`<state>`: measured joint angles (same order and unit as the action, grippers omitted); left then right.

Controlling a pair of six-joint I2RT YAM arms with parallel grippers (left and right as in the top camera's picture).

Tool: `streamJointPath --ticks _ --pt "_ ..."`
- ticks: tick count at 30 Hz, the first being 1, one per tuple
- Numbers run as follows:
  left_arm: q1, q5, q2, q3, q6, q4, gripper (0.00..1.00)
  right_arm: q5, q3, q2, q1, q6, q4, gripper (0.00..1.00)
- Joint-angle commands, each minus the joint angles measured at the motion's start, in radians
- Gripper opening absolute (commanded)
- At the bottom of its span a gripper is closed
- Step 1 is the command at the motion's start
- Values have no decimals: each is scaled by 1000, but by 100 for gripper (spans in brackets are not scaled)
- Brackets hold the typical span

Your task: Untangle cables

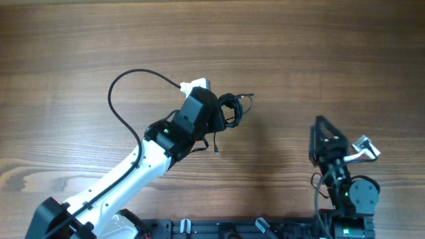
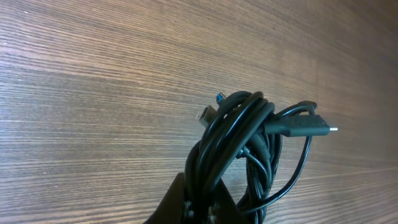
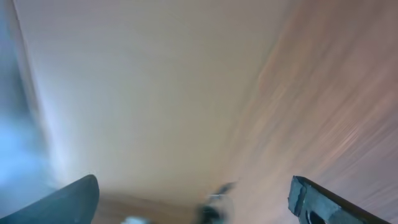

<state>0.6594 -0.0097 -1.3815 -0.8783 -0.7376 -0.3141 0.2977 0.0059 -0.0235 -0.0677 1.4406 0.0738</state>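
Observation:
The cables (image 1: 234, 106) are a bunch of thin black wires, held well above the wooden table at its middle. One loose end (image 1: 217, 147) hangs below my left wrist. My left gripper (image 1: 219, 117) is shut on the bunch. In the left wrist view the bunch (image 2: 239, 146) rises from between my fingers (image 2: 205, 208), with a black plug (image 2: 301, 126) sticking out right and a silver plug (image 2: 208, 114) on the left. My right gripper (image 1: 321, 127) is open and empty, well to the right of the bunch. Its view is blurred; its fingers (image 3: 194, 183) stand wide apart.
The thick black arm cable (image 1: 123, 89) loops out to the left of my left arm and ends at a white connector (image 1: 194, 85). The wooden table (image 1: 319, 46) extends all round. The arm bases sit at the front edge.

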Motion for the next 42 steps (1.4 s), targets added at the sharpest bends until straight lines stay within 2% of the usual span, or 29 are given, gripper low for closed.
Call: streamJointPath --ticks 1,4,7,10,11,13,16,18,21,23,25,26,29,35,36,38,42 --pt "0 35 11 -12 20 3 4 11 1 1 3 -21 148 100" --pt "0 73 11 -12 20 3 4 34 30 -35 3 -71 58 100" --pt "14 74 11 -12 33 3 4 70 47 -131 3 -82 62 99" --pt "35 119 11 -12 143 3 4 151 111 -320 3 -210 143 99" --pt "34 134 11 -12 184 3 4 216 134 -405 3 -291 217 99" --pt "28 133 11 -12 212 3 4 304 148 -546 3 -353 338 99" --pt "1 190 11 -12 248 3 4 400 148 -749 3 -369 488 85" --pt "-29 300 11 -12 321 2 4 506 148 -924 3 -410 666 83" --pt "-73 423 11 -12 343 6 4 641 148 -1149 3 -416 944 82" --pt "-85 429 11 -12 358 6 4 703 148 -1271 3 -384 1106 79" --pt "-84 429 11 -12 418 11 4 722 148 -1384 4 -355 1201 71" --pt "-79 429 11 -12 450 15 4 725 148 -1420 8 -345 1226 68" --pt "-61 427 11 -12 577 30 4 720 148 -1503 48 -315 1299 68" --pt "-61 420 11 -12 657 106 4 679 148 -1516 161 -313 1365 66" --pt "-61 420 11 -12 657 109 4 679 148 -1516 169 -313 1365 59" --pt "-61 422 11 -12 700 109 4 679 148 -1516 183 -313 1365 54" --pt "-61 429 11 -12 707 136 4 667 148 -1516 189 -312 1365 35"
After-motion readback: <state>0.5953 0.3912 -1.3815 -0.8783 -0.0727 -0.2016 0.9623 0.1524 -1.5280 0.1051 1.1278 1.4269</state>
